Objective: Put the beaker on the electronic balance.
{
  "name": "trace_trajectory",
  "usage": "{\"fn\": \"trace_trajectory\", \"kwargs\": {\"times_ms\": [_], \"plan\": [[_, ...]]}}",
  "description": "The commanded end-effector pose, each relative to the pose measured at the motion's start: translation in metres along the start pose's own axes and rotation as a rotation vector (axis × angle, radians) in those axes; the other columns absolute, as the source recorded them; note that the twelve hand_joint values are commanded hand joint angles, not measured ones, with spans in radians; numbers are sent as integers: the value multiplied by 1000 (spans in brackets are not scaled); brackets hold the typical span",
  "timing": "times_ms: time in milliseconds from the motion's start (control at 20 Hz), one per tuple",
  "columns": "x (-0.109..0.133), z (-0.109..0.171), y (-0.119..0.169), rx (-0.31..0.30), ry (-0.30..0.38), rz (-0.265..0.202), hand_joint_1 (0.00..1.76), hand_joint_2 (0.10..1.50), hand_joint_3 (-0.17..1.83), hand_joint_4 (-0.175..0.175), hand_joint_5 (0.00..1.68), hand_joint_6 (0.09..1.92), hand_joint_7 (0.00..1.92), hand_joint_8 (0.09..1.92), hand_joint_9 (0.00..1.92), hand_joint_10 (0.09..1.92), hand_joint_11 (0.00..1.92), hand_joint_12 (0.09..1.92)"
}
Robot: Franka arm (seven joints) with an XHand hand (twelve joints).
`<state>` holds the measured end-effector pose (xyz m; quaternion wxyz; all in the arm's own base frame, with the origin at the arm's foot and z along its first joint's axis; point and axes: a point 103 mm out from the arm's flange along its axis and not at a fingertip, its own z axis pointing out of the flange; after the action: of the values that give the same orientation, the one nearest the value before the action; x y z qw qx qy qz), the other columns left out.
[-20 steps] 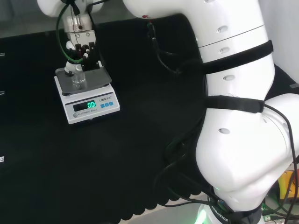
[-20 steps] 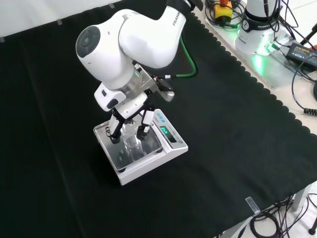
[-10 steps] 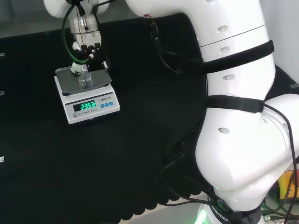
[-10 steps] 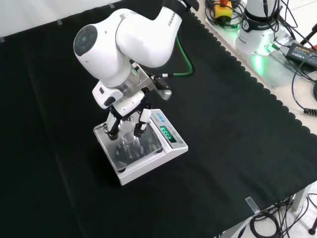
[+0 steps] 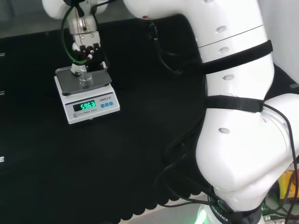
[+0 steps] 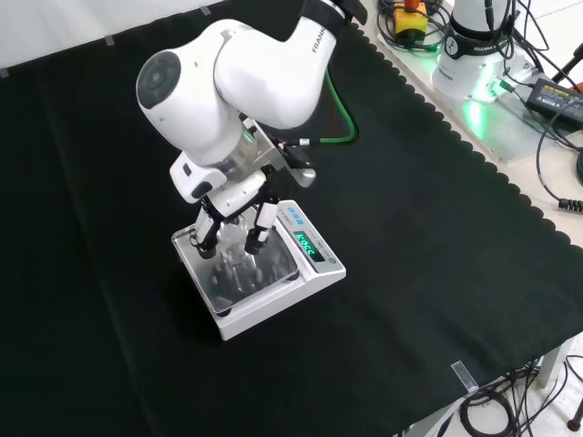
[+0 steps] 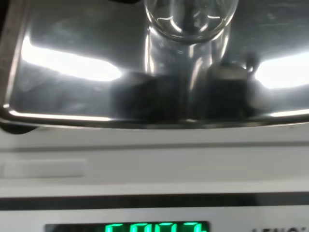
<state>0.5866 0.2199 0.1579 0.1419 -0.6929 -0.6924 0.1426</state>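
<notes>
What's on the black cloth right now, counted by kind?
Small clear glass beaker: 1, standing on the balance's pan
White electronic balance with a steel pan and green display: 1
Black and white robot hand: 1, above the pan with fingers either side of the beaker
Total: 3

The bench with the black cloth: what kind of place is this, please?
Probably a robotics lab set up for lab-ware handling: a white robot arm with a hand, a clear beaker on an electronic balance, cables and power units beside the cloth.
</notes>
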Motion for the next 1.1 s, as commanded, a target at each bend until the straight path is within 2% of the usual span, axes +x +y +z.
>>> {"fn": "trace_trajectory", "kwargs": {"times_ms": [50, 350, 500, 750, 950, 1100], "plan": [[7, 3, -1, 12, -4, -3, 966, 1056, -175, -163, 553, 865, 865, 915, 1216, 461, 1331, 768], [-9, 6, 2, 23, 27, -25, 861, 1010, -175, -141, 428, 828, 791, 931, 1083, 502, 1194, 889], [-6, 6, 2, 27, 30, -18, 757, 973, -175, -123, 394, 803, 718, 935, 918, 586, 1022, 1025], [-7, 5, 0, 26, 40, -24, 561, 910, -175, -89, 353, 730, 518, 919, 528, 761, 590, 1294], [-7, 2, -2, 15, 38, -28, 488, 877, -166, -85, 310, 649, 400, 905, 368, 834, 442, 1365], [-7, -5, -5, -19, 38, -29, 467, 866, -155, -84, 291, 586, 357, 898, 301, 866, 375, 1397]]}}
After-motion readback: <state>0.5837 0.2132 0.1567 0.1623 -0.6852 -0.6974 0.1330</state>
